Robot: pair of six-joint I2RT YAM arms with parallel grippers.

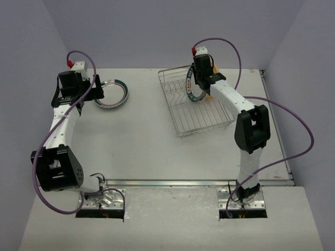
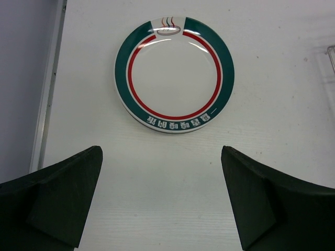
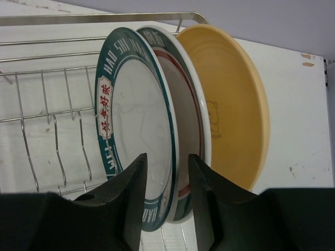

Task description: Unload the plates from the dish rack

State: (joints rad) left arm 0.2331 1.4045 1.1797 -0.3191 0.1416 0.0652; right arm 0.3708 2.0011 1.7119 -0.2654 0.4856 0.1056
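Judging the job as barely begun: one plate out and three to go, counting only what shows.

Finding, at far left, the lone plate lying flat on the table, green-rimmed with a red ring, well apart from the rack. Hovering the left gripper on its near side, jaws spread wide, holding nothing and not touching the plate.

Moving right: seeing the rack sitting at far right, slightly skewed, with its near slots standing bare. Counting three plates standing on edge toward its far end, packed close together:
- the front plate, green-rimmed with red characters on a white patch
- the middle plate just behind it, with a green rim and a red ring
- the yellow plate last, showing a faint bear outline in its bowl

Reaching in with the right gripper, one finger on either side of the front plate's near edge, jaws narrowly apart. Not being able to tell whether pressing on that rim or only straddling it. Judging this plate as next out, then the other two.
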